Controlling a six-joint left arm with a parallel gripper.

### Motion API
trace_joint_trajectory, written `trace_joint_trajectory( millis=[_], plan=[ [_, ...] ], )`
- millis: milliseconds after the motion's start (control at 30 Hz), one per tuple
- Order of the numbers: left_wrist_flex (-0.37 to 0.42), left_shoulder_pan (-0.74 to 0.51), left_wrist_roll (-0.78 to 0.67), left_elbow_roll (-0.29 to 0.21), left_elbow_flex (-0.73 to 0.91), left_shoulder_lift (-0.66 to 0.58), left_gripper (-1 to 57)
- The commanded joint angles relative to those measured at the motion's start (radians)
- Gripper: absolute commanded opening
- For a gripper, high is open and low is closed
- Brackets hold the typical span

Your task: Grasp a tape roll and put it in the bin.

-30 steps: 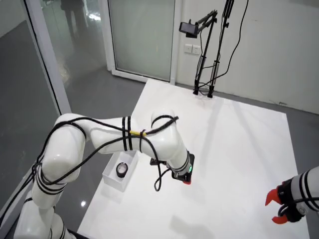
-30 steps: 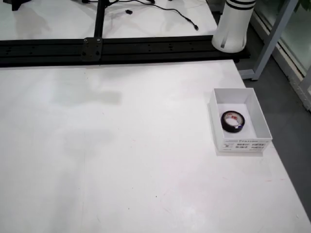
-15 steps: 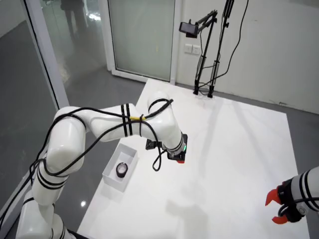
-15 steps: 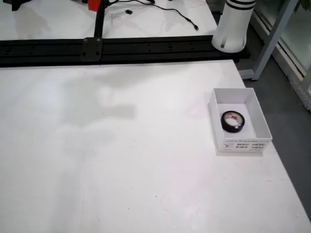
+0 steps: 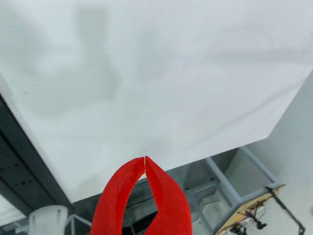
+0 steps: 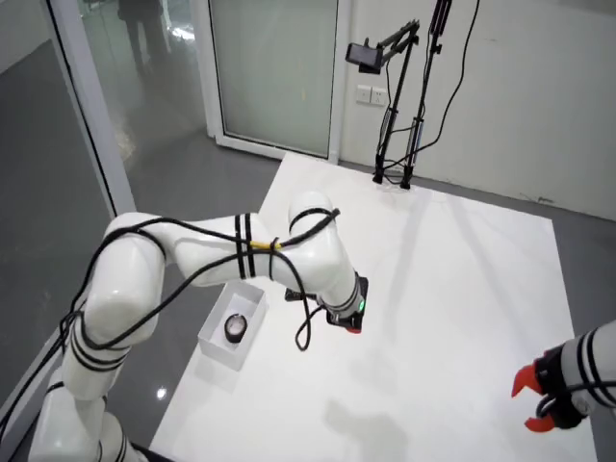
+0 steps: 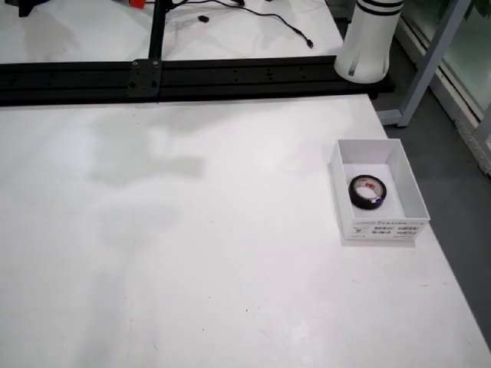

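A black tape roll [image 7: 367,192] lies flat inside the small white bin [image 7: 383,228] near the table's right edge in the view from above. From the side, the same tape roll [image 6: 236,328] sits in the bin [image 6: 218,350] at the table's left edge. My gripper [image 6: 352,325] hangs above the table, to the right of the bin and apart from it. In the view that rides on the gripper, my gripper [image 5: 145,159] has its red fingertips touching with nothing between them. Only a red sliver of a finger [image 7: 136,3] shows at the top edge from above.
A second arm's red gripper [image 6: 534,399] stays at the lower right of the side view. A camera stand [image 6: 395,106] stands at the table's far end. A black rail [image 7: 192,77] and a white arm base [image 7: 370,42] line the top from above.
My gripper rose up and away from the bin half a second ago, then dropped slightly lower and to the right. The tape roll has stayed still in the bin.
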Motion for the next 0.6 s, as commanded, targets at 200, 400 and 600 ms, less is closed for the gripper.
trace_joint_trajectory(
  millis=[200, 400, 600],
  plan=[
    [0.0, -0.086, 0.0, 0.001, 0.004, -0.002, 0.0],
    [0.0, -0.02, 0.0, 0.001, 0.004, -0.002, 0.0],
    [0.0, 0.051, 0.0, 0.002, 0.004, -0.004, 0.0]
  ],
)
